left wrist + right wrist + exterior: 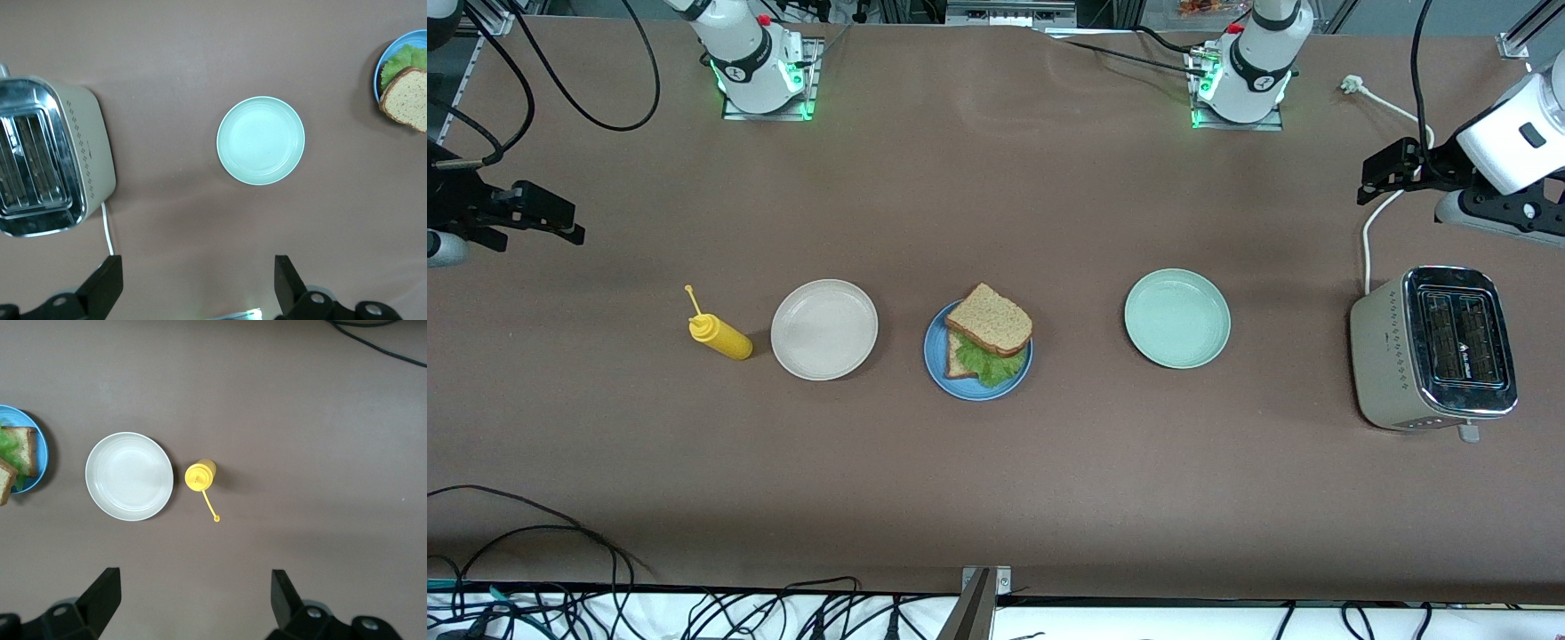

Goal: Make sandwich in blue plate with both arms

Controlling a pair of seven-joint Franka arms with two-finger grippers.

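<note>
The sandwich [990,322] lies on the blue plate [947,384] at the table's middle: a top bread slice sits askew over a green lettuce leaf [987,366] and a lower slice. Part of the sandwich shows at the edge of the left wrist view [405,99] and of the right wrist view [20,450]. My left gripper [1378,178] hangs open and empty in the air at the left arm's end of the table; its wrist view [197,283] shows the jaws wide apart. My right gripper [560,222] hangs open and empty at the right arm's end [193,597].
A pale green plate [1177,318] and a beige plate [824,329] flank the blue plate. A yellow mustard bottle [720,336] lies beside the beige plate. A toaster [1436,348] with a white cord stands at the left arm's end.
</note>
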